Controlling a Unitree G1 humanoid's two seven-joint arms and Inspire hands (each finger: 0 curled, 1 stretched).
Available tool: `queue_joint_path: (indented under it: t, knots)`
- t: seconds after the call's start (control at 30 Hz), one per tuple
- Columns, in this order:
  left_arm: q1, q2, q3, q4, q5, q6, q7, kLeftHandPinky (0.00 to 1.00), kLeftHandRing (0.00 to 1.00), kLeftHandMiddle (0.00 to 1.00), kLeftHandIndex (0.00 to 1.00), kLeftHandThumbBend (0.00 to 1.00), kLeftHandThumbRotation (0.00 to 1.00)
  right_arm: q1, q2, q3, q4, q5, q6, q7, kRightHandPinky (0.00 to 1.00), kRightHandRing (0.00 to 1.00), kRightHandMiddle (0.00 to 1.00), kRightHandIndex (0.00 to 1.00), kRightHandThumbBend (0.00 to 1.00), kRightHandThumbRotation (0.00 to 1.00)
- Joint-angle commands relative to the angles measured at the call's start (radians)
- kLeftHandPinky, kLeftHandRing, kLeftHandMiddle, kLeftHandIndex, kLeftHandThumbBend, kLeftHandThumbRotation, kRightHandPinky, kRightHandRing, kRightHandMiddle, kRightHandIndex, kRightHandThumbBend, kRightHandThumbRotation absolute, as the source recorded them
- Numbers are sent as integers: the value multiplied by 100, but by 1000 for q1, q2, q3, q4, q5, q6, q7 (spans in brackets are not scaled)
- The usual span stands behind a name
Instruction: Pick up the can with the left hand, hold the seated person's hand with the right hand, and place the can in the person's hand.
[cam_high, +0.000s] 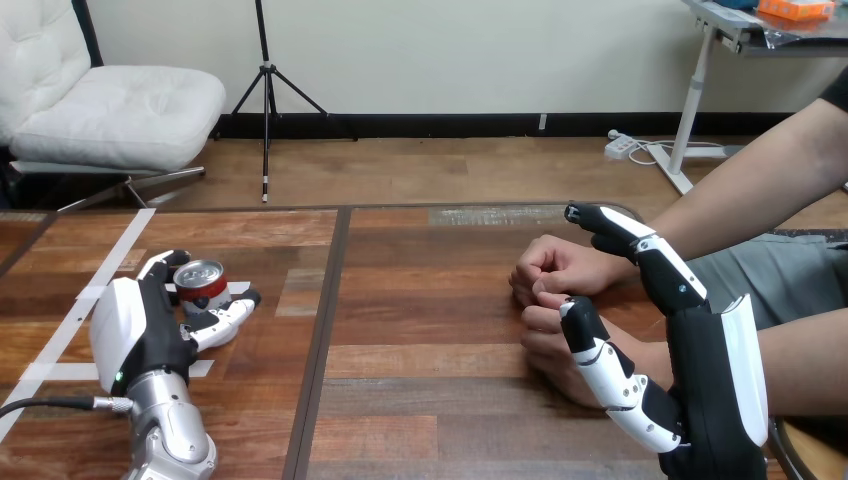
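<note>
A red can (203, 285) with a silver top stands upright on the wooden table (430, 380) at the left. My left hand (135, 330) is beside it, the thumb (226, 318) reaching along the can's near side and a finger (163, 263) at its far left, not closed on it. The person's two hands (548, 272) rest as loose fists on the table at the right. My right hand (715, 380) is open beside them. Its fingers (625, 232) stretch past the far wrist and its thumb (590, 345) is in the air above the nearer fist.
White tape strips (100, 290) mark the table around the can. A dark seam (322, 330) runs down the table between the can and the person's hands. The person's forearms (750, 190) come in from the right edge.
</note>
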Motion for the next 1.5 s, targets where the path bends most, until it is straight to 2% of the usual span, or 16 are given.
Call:
queue_joint_path:
  t: [0.0,0.03,0.13,0.4,0.7,0.97,1.47]
  knots:
    - [-71,29,-16,-12,17,-21,18,52,62,67,68,79,15,-42,-9,-2,-9,15,-19,-1,78,81,81,77,46,66]
    - [-70,29,-17,-15,17,-22,19,47,57,62,65,78,11,-42,-8,-1,-11,15,-18,0,78,81,81,77,46,66]
    - [-69,29,-18,-20,18,-27,23,42,51,58,61,77,6,-39,-8,0,-14,18,-14,2,78,81,81,77,46,66]
    - [-62,31,-26,-38,25,-33,29,36,42,48,50,74,1,-41,-8,0,-8,19,-23,0,78,81,81,77,46,66]
    - [-54,30,-37,-59,33,-28,33,35,41,45,47,74,0,-40,-7,-3,-9,16,-24,-2,78,81,81,77,45,65]
    - [-45,26,-50,-79,49,-23,59,37,42,47,47,75,0,-38,-8,-8,-12,8,-24,-6,79,82,81,77,45,66]
    - [-36,25,-54,-91,55,-32,74,38,43,48,48,75,0,-39,-6,-7,-12,11,-27,-6,78,81,80,77,45,66]
